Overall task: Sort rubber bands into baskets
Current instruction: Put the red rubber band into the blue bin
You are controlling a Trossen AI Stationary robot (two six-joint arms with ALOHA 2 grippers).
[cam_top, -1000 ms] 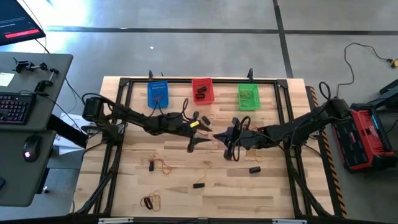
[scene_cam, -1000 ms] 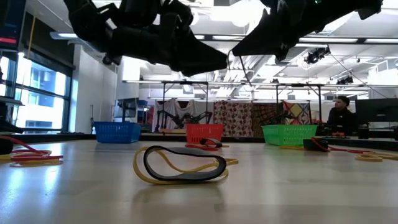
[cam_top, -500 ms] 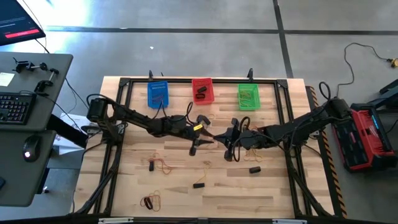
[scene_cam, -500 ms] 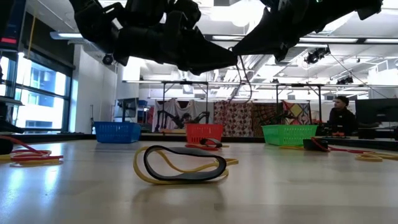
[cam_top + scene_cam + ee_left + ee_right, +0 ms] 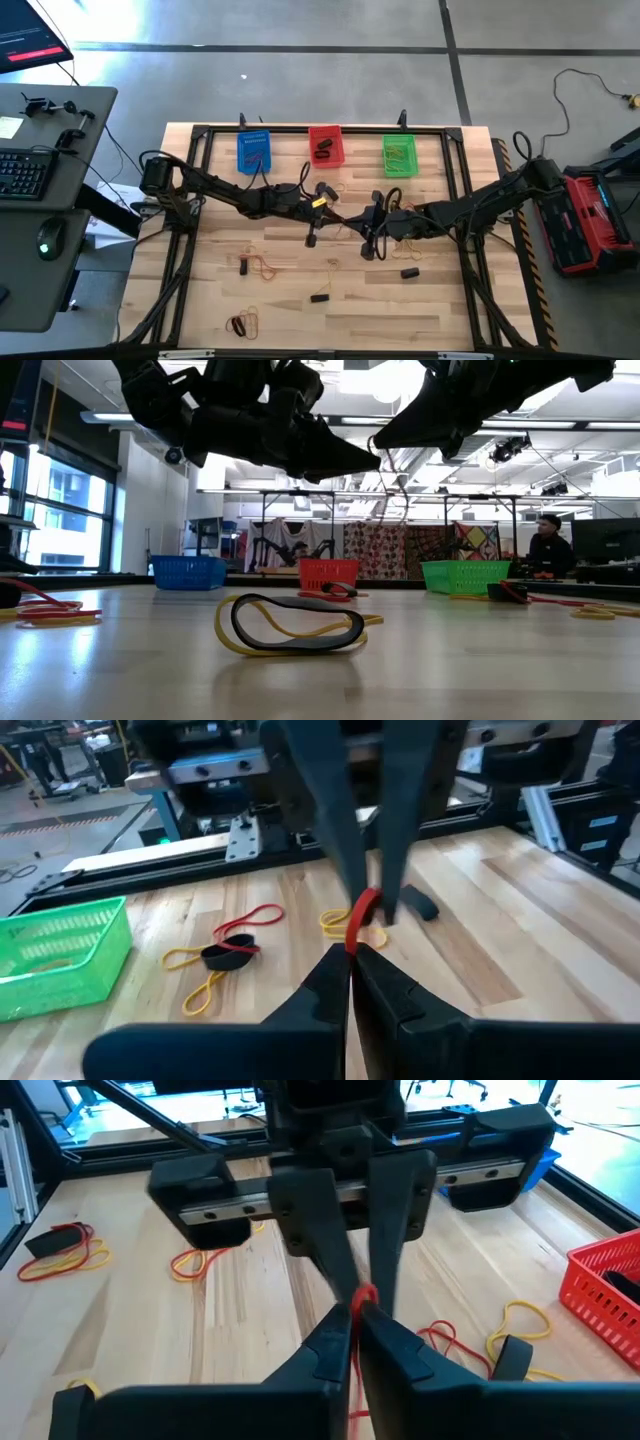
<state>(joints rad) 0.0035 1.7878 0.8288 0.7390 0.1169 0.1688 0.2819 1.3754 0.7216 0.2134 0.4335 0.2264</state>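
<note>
Above the middle of the table my two grippers meet tip to tip, both shut on one red rubber band (image 5: 362, 915). My left gripper (image 5: 338, 220) reaches in from the left, my right gripper (image 5: 354, 222) from the right. Loose rubber bands lie on the wood: red and yellow ones with a black one (image 5: 228, 952), and a black and yellow pair (image 5: 290, 625). The blue basket (image 5: 253, 152), the red basket (image 5: 325, 146) and the green basket (image 5: 399, 155) stand in a row at the far edge, each with bands inside. My left gripper pinches the red band's curved end (image 5: 356, 932) between its two fingertips, coming nearly level from the table's left. The band is lifted clear of the table. My right gripper pinches the same band (image 5: 362, 1296) between its fingertips from the table's right, slanting slightly down. A strand (image 5: 352, 1380) runs back between its fingers.
A black metal frame (image 5: 330, 128) rims the table. More bands lie toward the near edge (image 5: 245, 323) and near the right arm (image 5: 409, 272). A person (image 5: 548, 545) sits in the room beyond the table. A desk with a keyboard (image 5: 22, 172) stands to the left.
My left gripper has shut, taking hold of the red band that my right gripper holds. Both arms have stayed in place above the table's middle.
</note>
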